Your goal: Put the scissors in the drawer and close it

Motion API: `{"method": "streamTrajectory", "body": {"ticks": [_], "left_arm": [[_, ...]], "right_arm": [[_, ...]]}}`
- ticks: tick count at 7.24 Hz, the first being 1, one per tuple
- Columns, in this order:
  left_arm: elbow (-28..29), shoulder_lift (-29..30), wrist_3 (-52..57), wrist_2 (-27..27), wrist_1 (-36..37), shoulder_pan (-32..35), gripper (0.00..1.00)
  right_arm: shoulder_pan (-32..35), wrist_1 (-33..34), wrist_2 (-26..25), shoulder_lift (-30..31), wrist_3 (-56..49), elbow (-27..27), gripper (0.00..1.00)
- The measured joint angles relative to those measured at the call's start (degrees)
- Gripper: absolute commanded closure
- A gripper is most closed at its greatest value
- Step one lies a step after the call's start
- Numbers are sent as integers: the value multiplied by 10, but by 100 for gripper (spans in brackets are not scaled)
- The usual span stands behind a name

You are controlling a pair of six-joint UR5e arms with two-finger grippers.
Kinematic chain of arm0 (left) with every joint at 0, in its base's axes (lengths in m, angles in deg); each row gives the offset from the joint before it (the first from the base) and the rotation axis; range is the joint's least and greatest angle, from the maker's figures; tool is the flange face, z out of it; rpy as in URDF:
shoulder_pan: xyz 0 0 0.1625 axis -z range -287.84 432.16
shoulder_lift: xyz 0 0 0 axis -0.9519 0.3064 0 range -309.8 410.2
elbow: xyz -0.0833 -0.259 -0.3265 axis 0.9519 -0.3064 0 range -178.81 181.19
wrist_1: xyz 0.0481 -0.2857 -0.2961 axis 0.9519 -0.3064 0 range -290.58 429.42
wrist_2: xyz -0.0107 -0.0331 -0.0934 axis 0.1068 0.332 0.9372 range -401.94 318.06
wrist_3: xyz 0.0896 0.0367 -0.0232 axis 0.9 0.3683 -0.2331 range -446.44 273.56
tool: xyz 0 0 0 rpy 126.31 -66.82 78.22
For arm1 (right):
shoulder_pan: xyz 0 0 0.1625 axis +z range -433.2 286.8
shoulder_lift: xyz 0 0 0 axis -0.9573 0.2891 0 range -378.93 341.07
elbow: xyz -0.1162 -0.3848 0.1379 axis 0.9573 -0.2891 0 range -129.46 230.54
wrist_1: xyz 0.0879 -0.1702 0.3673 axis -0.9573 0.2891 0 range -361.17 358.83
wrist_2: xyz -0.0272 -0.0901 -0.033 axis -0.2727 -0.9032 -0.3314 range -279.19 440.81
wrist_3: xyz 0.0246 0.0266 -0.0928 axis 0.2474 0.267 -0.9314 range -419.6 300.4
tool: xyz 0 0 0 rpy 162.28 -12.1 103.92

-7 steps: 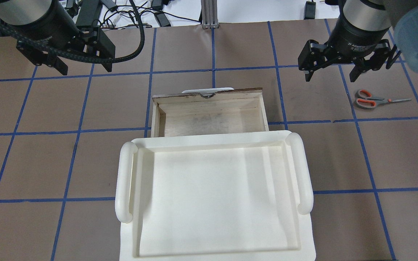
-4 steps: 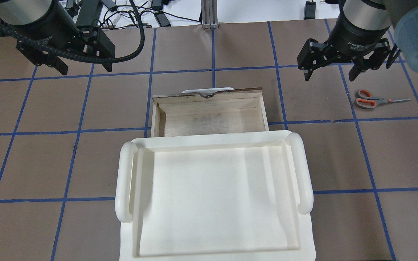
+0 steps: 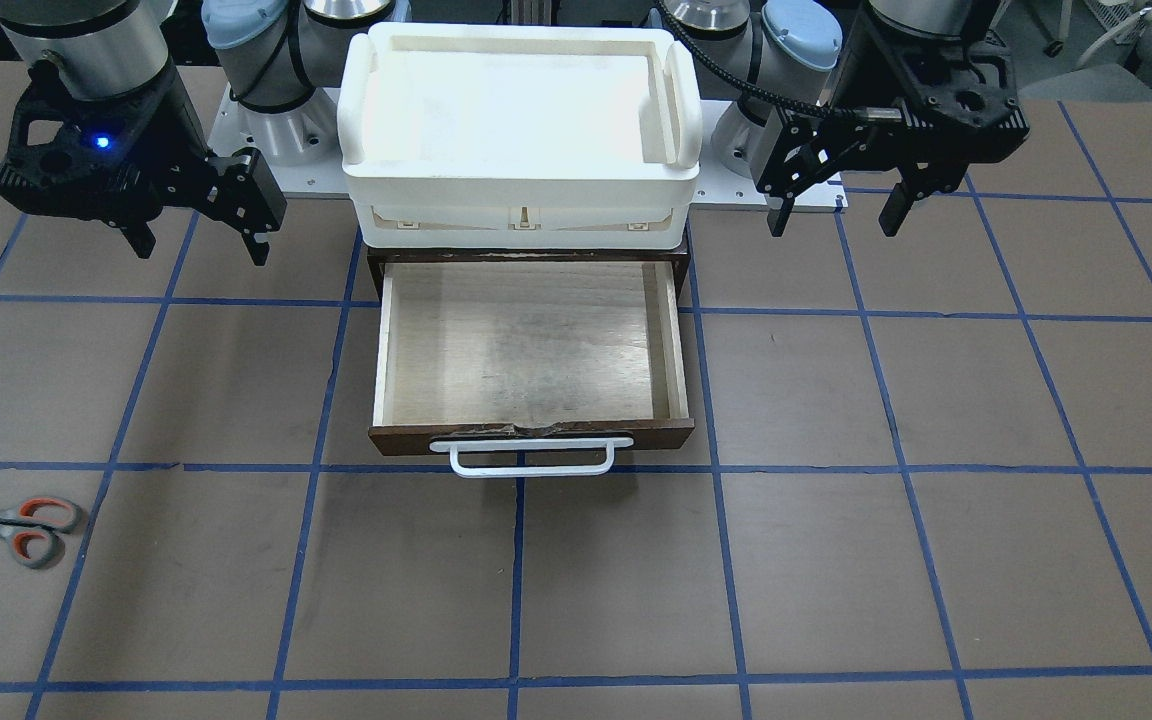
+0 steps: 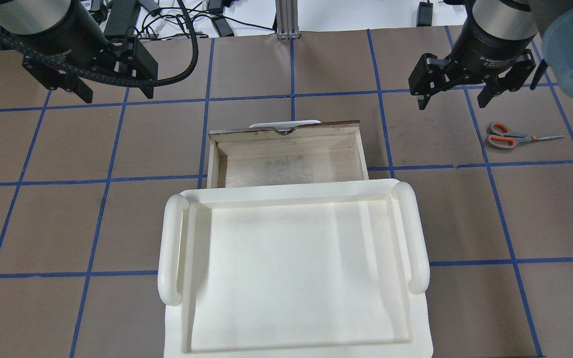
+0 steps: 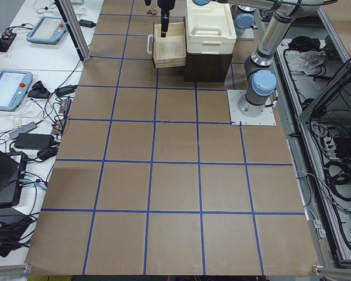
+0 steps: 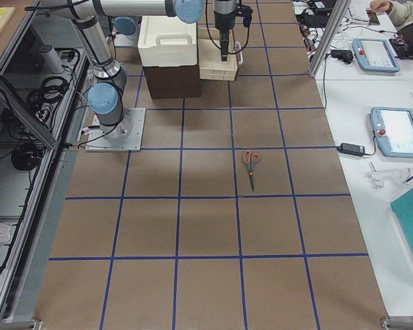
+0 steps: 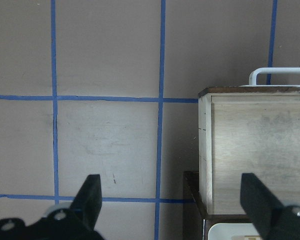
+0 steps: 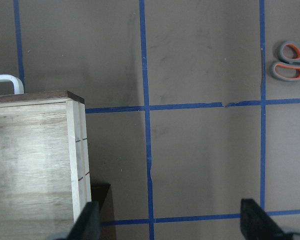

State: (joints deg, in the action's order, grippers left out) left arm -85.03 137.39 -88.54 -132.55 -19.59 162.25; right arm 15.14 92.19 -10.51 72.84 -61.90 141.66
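Brown paper gridded with blue tape covered the table (image 4: 67, 223). The scissors (image 4: 513, 136) lay flat on it, on the robot's right side and well apart from the drawer (image 4: 286, 159). Their blades were closed and pointed away from the drawer, with the grey-and-orange loops toward it. In the right wrist view only those loops showed, in the upper right corner, with a drawer corner at the left edge.

The drawer stood pulled out, its pale plywood floor in plain view. Its dark front and white bar handle (image 3: 531, 455) faced away from the robot. Above the drawer's rear, a white tray (image 4: 296, 268) sat on top of the dark cabinet (image 6: 172, 79).

The right gripper (image 4: 451, 103) hung above the table between the drawer and the scissors, touching neither, its jaws spread and released. On the other side of the drawer, the left gripper (image 4: 117, 93) hung over the table, its jaws likewise wide apart and grasping nothing.
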Motion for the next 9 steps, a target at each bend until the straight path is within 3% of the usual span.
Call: {"method": "streamTrajectory", "body": {"ticks": [4,6,9], "left_arm": [[0,0,0,0,0,0,0],[0,0,0,0,0,0,0],[0,0,0,0,0,1,0]], "right_arm": [[-92,18,6,-3,-237,-1,0],[-164,29,28,-23,-436,-1,0],[-255,99,31,-96,-778,-1,0]]}}
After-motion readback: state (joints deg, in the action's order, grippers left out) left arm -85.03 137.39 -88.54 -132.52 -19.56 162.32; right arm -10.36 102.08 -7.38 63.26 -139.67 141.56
